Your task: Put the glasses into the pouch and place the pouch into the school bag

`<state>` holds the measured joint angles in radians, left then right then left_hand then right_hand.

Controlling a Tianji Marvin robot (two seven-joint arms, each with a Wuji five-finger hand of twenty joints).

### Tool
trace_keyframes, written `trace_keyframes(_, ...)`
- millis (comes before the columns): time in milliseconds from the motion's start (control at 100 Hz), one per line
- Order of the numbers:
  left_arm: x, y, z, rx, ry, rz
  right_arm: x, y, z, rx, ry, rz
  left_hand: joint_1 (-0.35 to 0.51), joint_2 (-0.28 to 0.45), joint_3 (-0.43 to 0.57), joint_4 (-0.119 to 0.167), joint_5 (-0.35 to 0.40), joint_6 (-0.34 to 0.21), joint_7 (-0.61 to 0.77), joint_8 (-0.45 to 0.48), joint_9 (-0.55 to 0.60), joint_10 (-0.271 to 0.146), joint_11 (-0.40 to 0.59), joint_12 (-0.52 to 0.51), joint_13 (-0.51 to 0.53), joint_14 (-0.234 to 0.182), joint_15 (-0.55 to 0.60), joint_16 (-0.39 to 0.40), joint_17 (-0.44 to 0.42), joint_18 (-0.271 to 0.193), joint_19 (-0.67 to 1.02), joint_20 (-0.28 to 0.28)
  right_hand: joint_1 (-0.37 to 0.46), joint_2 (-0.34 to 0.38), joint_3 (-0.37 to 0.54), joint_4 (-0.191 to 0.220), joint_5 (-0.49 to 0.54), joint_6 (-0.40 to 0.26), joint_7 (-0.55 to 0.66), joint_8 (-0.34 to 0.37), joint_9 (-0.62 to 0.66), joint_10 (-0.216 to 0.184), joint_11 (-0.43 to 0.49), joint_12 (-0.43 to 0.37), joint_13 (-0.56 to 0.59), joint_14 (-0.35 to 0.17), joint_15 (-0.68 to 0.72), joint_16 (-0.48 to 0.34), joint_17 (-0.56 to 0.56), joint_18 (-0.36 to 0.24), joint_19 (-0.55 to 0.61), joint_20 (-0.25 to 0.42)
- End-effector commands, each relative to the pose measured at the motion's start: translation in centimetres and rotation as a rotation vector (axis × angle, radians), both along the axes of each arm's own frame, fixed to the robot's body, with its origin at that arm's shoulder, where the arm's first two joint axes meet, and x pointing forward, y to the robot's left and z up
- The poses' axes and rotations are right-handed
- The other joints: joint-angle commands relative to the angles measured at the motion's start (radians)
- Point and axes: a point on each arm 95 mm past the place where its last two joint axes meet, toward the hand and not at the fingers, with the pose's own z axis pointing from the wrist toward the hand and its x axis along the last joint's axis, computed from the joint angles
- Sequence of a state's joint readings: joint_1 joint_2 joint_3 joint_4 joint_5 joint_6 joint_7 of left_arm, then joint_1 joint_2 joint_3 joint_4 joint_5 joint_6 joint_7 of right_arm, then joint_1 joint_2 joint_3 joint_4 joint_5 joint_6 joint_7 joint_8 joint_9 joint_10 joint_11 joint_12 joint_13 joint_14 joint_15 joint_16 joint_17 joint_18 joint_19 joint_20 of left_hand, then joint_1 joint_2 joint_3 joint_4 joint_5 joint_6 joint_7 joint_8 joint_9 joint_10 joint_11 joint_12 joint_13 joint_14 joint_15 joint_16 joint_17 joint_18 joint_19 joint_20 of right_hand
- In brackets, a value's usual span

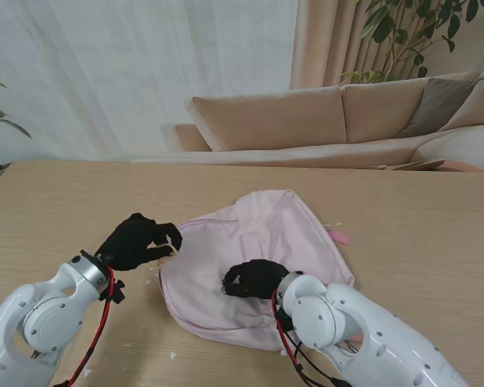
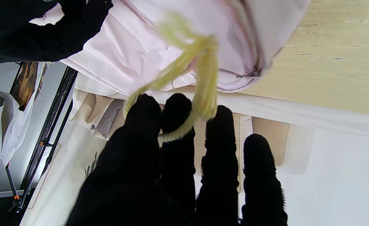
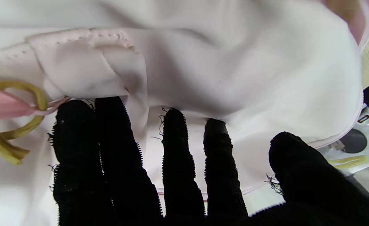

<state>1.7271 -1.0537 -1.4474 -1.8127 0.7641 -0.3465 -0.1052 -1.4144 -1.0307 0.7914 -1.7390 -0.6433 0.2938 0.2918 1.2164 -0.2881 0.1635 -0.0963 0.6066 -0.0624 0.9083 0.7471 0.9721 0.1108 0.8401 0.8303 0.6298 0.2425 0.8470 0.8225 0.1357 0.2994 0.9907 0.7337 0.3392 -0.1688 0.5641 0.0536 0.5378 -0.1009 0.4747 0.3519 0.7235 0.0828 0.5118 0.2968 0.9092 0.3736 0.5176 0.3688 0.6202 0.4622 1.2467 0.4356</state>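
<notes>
A pale pink school bag point(image 1: 258, 234) lies flat on the wooden table point(image 1: 64, 201), in front of me. At its left edge my left hand point(image 1: 137, 240) is shut on a yellow cord loop point(image 2: 203, 78) tied to the bag's zip, and the cord hangs slack between the fingers point(image 2: 175, 113). My right hand point(image 1: 254, 278) rests on the nearer part of the bag. Its fingertips point(image 3: 178, 125) press on the bag's fabric point(image 3: 203, 62) with the thumb held apart. Another yellow loop point(image 3: 30, 94) shows beside that hand. Neither glasses nor pouch is visible in any view.
A small pink tab point(image 1: 340, 236) sticks out at the bag's right edge. Small pale specks lie on the table near my left arm. A beige sofa point(image 1: 323, 113) and curtains stand beyond the table's far edge.
</notes>
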Motion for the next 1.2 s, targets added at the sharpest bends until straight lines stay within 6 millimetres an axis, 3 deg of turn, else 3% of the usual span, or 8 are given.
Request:
trace_keyframes(0, -0.1, -0.1, -0.1, -0.003, 0.01, 0.001, 0.0, 0.9, 0.5, 0.01, 0.002, 0.005, 0.057, 0.085, 0.008, 0.033, 0.04, -0.067, 0.059, 0.049, 0.013, 0.013, 0.018, 0.012, 0.001, 0.008, 0.008, 0.018, -0.01, 0.012, 0.013, 0.027, -0.033, 0.012, -0.017, 0.019, -0.015, 0.019, 0.0, -0.016, -0.029, 0.002, 0.02, 0.006, -0.011, -0.092, -0.056, -0.029, 0.015, 0.042, 0.011, -0.016)
trace_keyframes(150, -0.6, 0.4, 0.0, -0.008, 0.006, 0.002, 1.2, 1.1, 2.6, 0.017, -0.092, -0.02, 0.056, 0.085, 0.008, 0.033, 0.041, -0.066, 0.059, 0.047, 0.013, 0.013, 0.017, 0.013, 0.001, 0.009, 0.008, 0.018, -0.011, 0.012, 0.014, 0.027, -0.013, -0.001, -0.021, 0.024, -0.019, 0.012, 0.008, -0.01, -0.04, -0.008, 0.058, 0.023, -0.015, -0.126, -0.021, -0.001, -0.005, 0.005, 0.06, 0.006)
trace_keyframes(280, -1.3, 0.7, 0.0, -0.008, -0.005, 0.002, 2.7, 1.1, 4.2, -0.003, -0.187, -0.025, 0.056, 0.084, 0.008, 0.033, 0.042, -0.066, 0.058, 0.046, 0.014, 0.012, 0.016, 0.012, 0.001, 0.009, 0.008, 0.017, -0.011, 0.012, 0.013, 0.027, 0.02, -0.013, -0.018, 0.027, -0.044, -0.009, 0.018, 0.022, -0.101, -0.038, 0.119, 0.066, -0.13, -0.173, 0.044, 0.072, -0.127, -0.096, 0.103, 0.136)
trace_keyframes(440, -2.2, 1.0, -0.3, -0.01, -0.009, 0.0, 4.8, 1.4, 4.4, -0.063, -0.259, 0.086, 0.056, 0.084, 0.008, 0.033, 0.04, -0.066, 0.057, 0.045, 0.013, 0.014, 0.014, 0.011, 0.0, 0.008, 0.006, 0.017, -0.011, 0.012, 0.013, 0.027, 0.081, -0.049, 0.024, 0.028, -0.103, -0.096, -0.005, 0.034, -0.215, -0.117, 0.031, 0.033, -0.366, -0.28, -0.127, -0.016, -0.394, -0.213, -0.139, 0.108)
trace_keyframes(620, -3.5, 1.3, -0.9, -0.02, -0.01, -0.001, 6.1, 1.7, 2.8, -0.19, -0.263, 0.232, 0.056, 0.083, 0.009, 0.033, 0.041, -0.065, 0.054, 0.04, 0.012, 0.013, 0.008, 0.009, -0.002, 0.01, 0.003, 0.015, -0.011, 0.012, 0.013, 0.027, 0.123, -0.089, 0.149, 0.031, -0.122, -0.204, -0.03, 0.028, -0.28, -0.183, -0.054, -0.023, -0.499, -0.36, -0.244, -0.091, -0.546, -0.276, -0.343, 0.047)
trace_keyframes(870, -4.4, 1.4, -1.3, -0.026, 0.0, -0.009, 6.9, 1.9, -0.2, -0.297, -0.209, 0.345, 0.057, 0.081, 0.009, 0.033, 0.042, -0.062, 0.05, 0.032, 0.015, 0.016, -0.001, 0.005, -0.001, 0.013, -0.003, 0.011, -0.011, 0.012, 0.013, 0.027, 0.093, -0.072, 0.165, 0.014, -0.104, -0.263, -0.052, 0.0, -0.278, -0.238, -0.131, -0.062, -0.544, -0.377, -0.282, -0.122, -0.589, -0.29, -0.423, 0.008)
trace_keyframes(1030, -4.9, 1.3, -1.5, -0.016, 0.006, -0.017, 8.1, 1.9, -1.4, -0.325, -0.131, 0.319, 0.055, 0.077, 0.009, 0.033, 0.043, -0.06, 0.046, 0.021, 0.017, 0.016, -0.013, -0.001, 0.0, 0.011, -0.01, 0.007, -0.011, 0.012, 0.013, 0.027, 0.054, -0.026, 0.07, -0.001, -0.151, -0.252, -0.11, -0.041, -0.284, -0.245, -0.185, -0.084, -0.556, -0.328, -0.292, -0.128, -0.581, -0.253, -0.425, 0.003)
trace_keyframes(1190, -4.9, 1.1, -1.7, -0.016, 0.014, -0.014, 9.5, 2.1, -2.0, -0.305, -0.019, 0.202, 0.055, 0.074, 0.011, 0.033, 0.045, -0.057, 0.039, 0.002, 0.016, 0.021, -0.045, -0.015, -0.003, 0.017, -0.02, 0.0, -0.011, 0.012, 0.013, 0.027, 0.005, 0.054, -0.041, 0.003, -0.235, -0.227, -0.176, -0.07, -0.293, -0.238, -0.204, -0.091, -0.531, -0.258, -0.282, -0.12, -0.539, -0.161, -0.386, 0.011)
